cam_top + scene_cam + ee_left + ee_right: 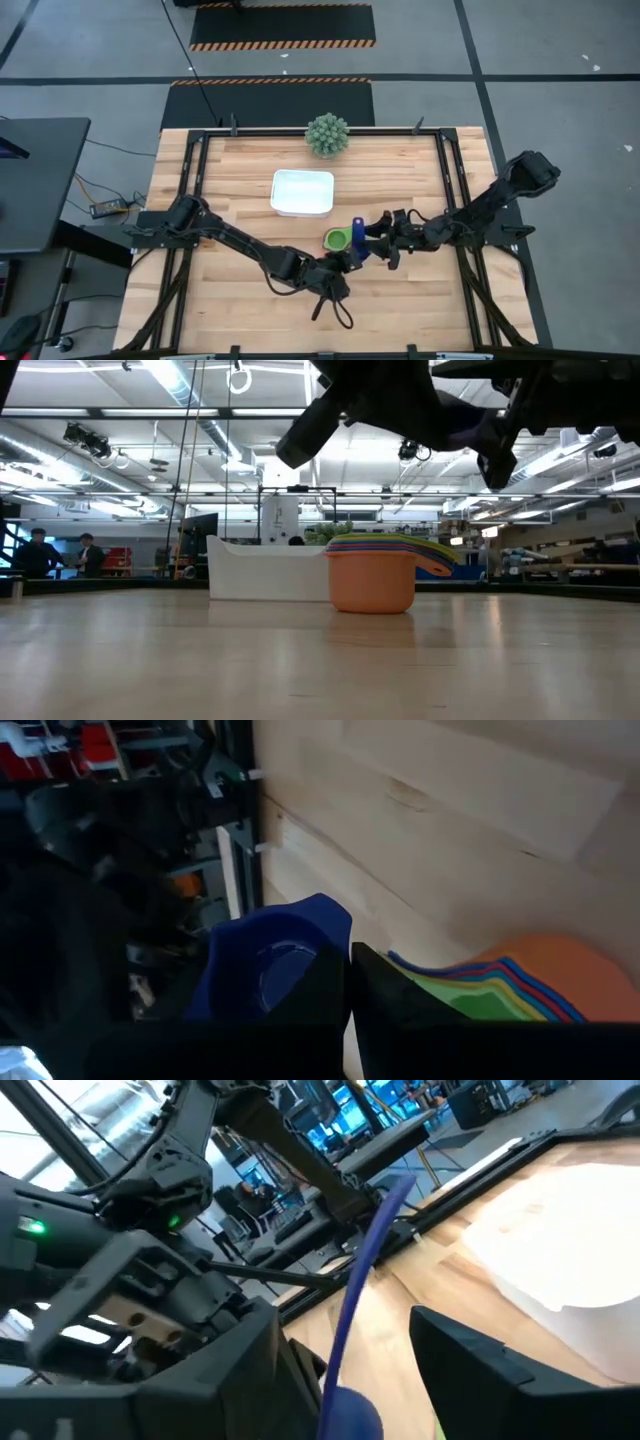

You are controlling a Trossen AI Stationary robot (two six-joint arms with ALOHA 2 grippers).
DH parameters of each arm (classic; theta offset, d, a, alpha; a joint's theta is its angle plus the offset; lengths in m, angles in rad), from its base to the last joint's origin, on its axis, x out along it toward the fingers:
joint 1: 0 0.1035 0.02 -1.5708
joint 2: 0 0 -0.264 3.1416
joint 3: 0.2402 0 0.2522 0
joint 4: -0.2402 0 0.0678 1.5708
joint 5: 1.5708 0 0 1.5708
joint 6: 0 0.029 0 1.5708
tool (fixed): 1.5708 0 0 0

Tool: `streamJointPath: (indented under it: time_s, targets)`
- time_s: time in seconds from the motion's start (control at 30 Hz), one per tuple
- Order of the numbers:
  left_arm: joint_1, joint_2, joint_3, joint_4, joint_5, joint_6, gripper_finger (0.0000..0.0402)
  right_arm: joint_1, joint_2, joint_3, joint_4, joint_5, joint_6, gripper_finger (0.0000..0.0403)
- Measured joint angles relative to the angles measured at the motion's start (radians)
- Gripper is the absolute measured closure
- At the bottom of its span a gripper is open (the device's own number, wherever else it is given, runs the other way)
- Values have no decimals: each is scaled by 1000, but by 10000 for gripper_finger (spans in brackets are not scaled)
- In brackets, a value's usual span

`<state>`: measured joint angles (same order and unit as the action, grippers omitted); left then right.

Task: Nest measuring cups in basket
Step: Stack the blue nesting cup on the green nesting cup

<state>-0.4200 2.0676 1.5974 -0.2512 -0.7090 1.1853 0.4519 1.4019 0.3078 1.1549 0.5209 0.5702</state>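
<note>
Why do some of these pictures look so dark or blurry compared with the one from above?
High view: evenly lit and sharp. Low view: bright ceiling lights leave the arms overhead as dark shapes. Left wrist view: dim, with the dark blue cup soft up close. Right wrist view: near parts smeared, the basket washed out.

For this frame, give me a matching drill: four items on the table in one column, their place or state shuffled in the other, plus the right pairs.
1. basket
2. dark blue cup
3. stack of nested cups
4. spiky plant

A. gripped in the left claw
B. at the table's far edge
C. on the wood, outside the basket, green cup on top
D. white, between the plant and the stack

Pairs: 1-D; 2-A; 3-C; 4-B
</note>
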Motion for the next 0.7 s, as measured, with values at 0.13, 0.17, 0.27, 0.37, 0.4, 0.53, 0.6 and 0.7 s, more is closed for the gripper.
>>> streamJointPath:
  time_s: [0.13,0.17,0.27,0.37,0.4,0.53,0.6,0.7]
  targets:
    - [-4,0,0,-44,-2,-36,395,0,-78,-67,2,0,-5,162]
    - [-5,0,-1,-47,-1,-47,395,0,-104,-88,3,0,-7,162]
    - [-6,0,-1,-58,8,-65,395,15,-170,-141,-3,0,-39,162]
    - [-4,0,-1,-82,73,-99,395,54,-214,-182,-7,-15,-93,162]
    - [-2,0,-1,-94,96,-105,395,71,-224,-191,-8,-15,-109,163]
    - [1,0,-1,-133,215,-109,395,149,-233,-181,-86,2,-163,164]
    - [2,0,-1,-138,273,-113,395,180,-228,-143,-197,58,-182,164]
    - [3,-2,-1,-144,337,-128,395,220,-226,-64,-420,142,-223,164]
